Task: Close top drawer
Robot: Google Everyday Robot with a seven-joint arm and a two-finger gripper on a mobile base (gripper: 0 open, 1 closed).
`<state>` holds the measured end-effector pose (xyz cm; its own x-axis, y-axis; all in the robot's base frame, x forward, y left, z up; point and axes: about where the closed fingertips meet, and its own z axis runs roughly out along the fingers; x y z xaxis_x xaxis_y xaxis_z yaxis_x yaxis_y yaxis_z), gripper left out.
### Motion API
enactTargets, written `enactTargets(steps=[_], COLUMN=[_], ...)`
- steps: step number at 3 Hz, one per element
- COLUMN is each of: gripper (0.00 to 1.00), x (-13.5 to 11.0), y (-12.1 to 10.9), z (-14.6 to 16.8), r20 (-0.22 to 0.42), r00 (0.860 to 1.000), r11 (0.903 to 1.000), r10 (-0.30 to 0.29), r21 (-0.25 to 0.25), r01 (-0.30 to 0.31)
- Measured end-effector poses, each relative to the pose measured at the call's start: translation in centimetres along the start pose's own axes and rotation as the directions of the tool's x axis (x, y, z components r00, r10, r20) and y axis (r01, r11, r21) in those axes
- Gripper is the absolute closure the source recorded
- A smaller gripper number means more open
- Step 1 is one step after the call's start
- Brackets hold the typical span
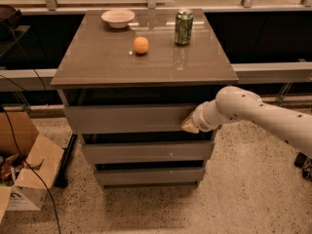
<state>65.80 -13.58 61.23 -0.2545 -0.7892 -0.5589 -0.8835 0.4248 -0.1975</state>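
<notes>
Speckled flooring is being occupied by a brown-topped cabinet (68, 97), with a cardboard box (29, 172) lying at the cabinet's left foot. A bowl (118, 17), an orange (141, 45) and a green can (184, 28) are being carried on the cabinet's tabletop (92, 65), all well back from its front edge. Directly under that tabletop, the top drawer (126, 119) is being presented as the first of three grey fronts. A dark gap is showing above it, so it is being judged not quite home.

The tool (191, 125) is being held against the right end of that drawer front, near the cabinet's right front corner. Whether it is open or closed cannot be told.

Contact is being made well off-centre, so skewing of the wide drawer is being regarded as the main risk. Pressure is being advised straight into the cabinet, level and steady, without sliding off the right edge or down onto the second drawer (146, 151). A gentle finish is being recommended, so that the can is not being shaken.
</notes>
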Motion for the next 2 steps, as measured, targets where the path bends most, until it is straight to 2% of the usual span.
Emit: enactTargets(steps=[1,2], gripper=[0.31,0.07], x=[0.0,0.0], y=[0.0,0.0], z=[0.0,0.0], r20=[0.0,0.0], r00=[1.0,1.0], r11=[1.0,1.0], r10=[0.0,0.0], r21=[0.0,0.0], r01=[0.0,0.0])
